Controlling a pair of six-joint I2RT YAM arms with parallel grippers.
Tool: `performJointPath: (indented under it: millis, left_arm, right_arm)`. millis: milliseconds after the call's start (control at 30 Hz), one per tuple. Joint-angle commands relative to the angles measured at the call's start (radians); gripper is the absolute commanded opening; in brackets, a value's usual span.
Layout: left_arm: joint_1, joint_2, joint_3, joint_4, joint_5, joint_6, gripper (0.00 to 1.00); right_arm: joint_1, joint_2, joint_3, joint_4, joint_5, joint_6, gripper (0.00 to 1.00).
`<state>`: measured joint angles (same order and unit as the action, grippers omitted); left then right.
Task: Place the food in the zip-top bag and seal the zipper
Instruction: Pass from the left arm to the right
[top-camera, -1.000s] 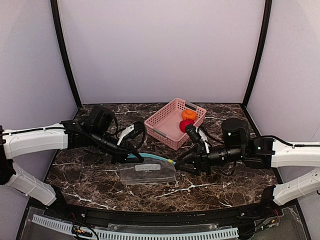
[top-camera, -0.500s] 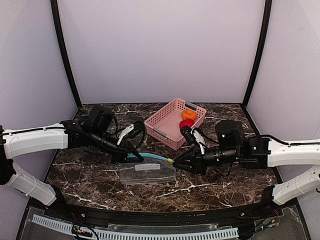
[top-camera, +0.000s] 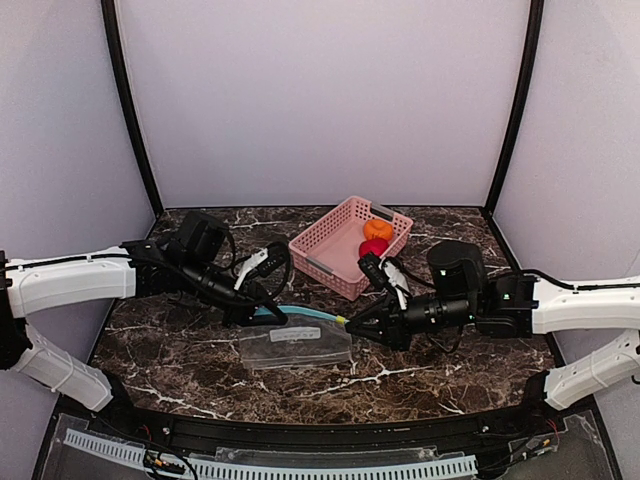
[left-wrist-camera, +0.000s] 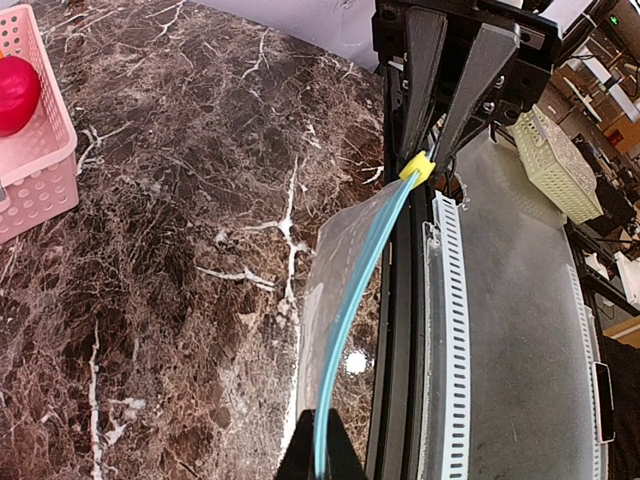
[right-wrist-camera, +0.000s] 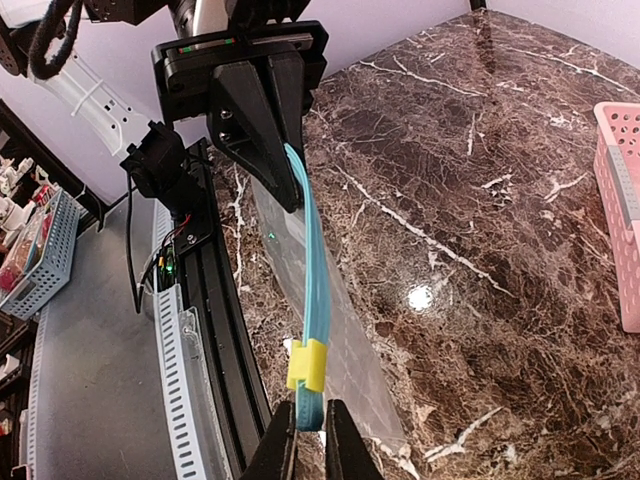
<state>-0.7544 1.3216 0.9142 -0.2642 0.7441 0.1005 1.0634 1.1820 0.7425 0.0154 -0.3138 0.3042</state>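
Top external | left gripper (top-camera: 270, 311), right gripper (top-camera: 346, 322) clamp zipper (top-camera: 305, 315) ends | red food (top-camera: 375, 245) partly hidden

Bare tabletop (top-camera: 440, 372) before the zip-top bag (top-camera: 295, 346); pink basket (top-camera: 322, 262) just behind it.

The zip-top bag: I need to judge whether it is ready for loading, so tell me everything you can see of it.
The zip-top bag is small, clear, thin plastic with a white label and a teal zipper carrying a yellow slider. It looks empty. The left gripper pinches one zipper end, the right gripper the slider end, holding that edge raised; the body drapes to the table.
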Motion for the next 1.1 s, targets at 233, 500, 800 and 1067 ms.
performJointPath:
  millis: [233,500,800,1067]
  left_arm:
    - [0.007,0.004,0.012,-0.019,0.031,0.003,0.01]
    - [0.007,0.009,0.013,-0.020,0.031,0.002,0.01]
    - [0.007,0.001,0.017,-0.013,0.054,0.008,0.42]
    - [0.003,-0.066,0.078,0.044,0.055,0.027,0.98]
  right_arm:
    - [0.008,0.010,0.031,0.031,0.024,-0.011,0.08]
    - [0.008,0.008,0.032,0.034,0.016,-0.014,0.00]
    - [0.009,0.019,0.039,0.030,-0.042,-0.024,0.00]
    - [0.021,0.096,0.129,-0.065,-0.155,-0.062,0.00]
